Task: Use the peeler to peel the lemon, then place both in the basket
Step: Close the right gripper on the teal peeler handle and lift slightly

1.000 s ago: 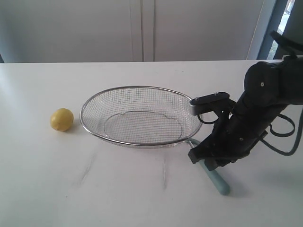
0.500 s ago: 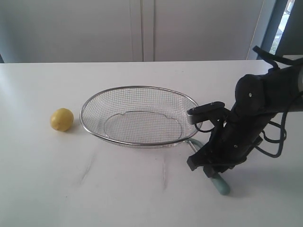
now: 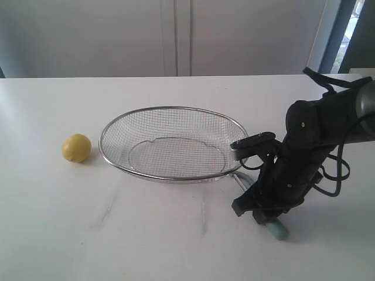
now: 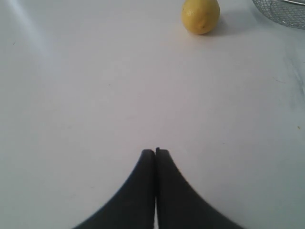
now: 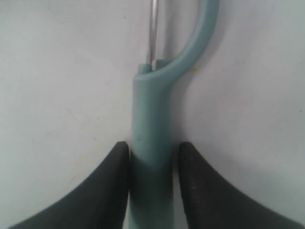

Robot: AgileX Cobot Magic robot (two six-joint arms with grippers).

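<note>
Item 1. Table (image 3: 146, 234): white, flat top, carried everything listed here.

Item 2. Basket (image 3: 170, 108): oval, silver wire mesh, thick metal rim. It stood upright near the middle of the table with nothing in it.

Item 3. Lemon (image 3: 77, 147): small, round, yellow. It sat on the table outside the basket, near the rim on the left side in the exterior view and not touching it. In the left wrist view the lemon (image 4: 200, 15) lay well apart from the fingertips, with a corner of basket mesh beside it.

Item 4. Peeler (image 5: 150, 119): pale teal handle, curved loop head, metal blade. It lay flat on the table by the right end of the basket. The loop end lay just beside the rim. The butt of the handle pointed away from the basket.

Item 5. Left gripper (image 4: 155, 151): black jaws pressed together with nothing between them. It was over bare table.

Item 6. Right gripper (image 5: 153, 150): low over the table, jaws parted and astride the peeler handle. One black pad (image 5: 116, 164) stood close on each side. The peeler rested on the table, unlifted. Firm pressure from the pads could not be told.
</note>
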